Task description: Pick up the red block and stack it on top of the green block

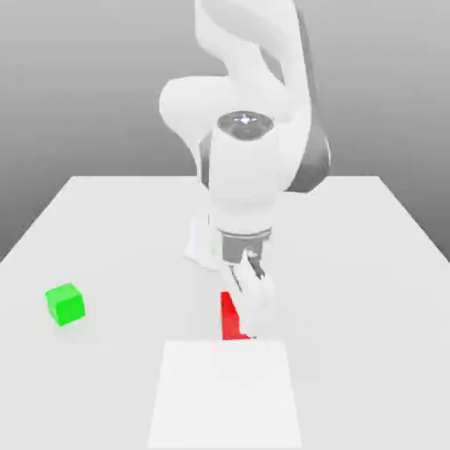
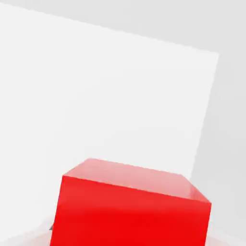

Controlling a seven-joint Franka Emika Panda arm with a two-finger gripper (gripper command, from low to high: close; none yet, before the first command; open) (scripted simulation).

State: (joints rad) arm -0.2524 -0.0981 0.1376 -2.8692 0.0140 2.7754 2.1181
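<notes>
**Gripping the red block at the front of the table**

Looking down the arm from the exterior view, I see the gripper (image 1: 249, 303) pointing straight down at the table (image 1: 369, 264), with its fingers drawn in narrow around the red block (image 1: 230, 318). The block sits between them, partly covered by the near white finger, so I read it as clamped on the cube. I cannot tell from here whether the block's underside is touching the surface or just off it.

The block is near the middle of the table, right at the far edge of a paler white square patch (image 1: 224, 395) that lies along the table's front. In the hand view the red block (image 2: 129, 206) looms close under the camera, its top face and one side showing, with the same pale patch (image 2: 105, 96) spread out beyond it.

The green block (image 1: 65, 303) rests on the table well apart from the gripper, towards the exterior view's left. It stands alone with nothing on it or touching it.
</notes>
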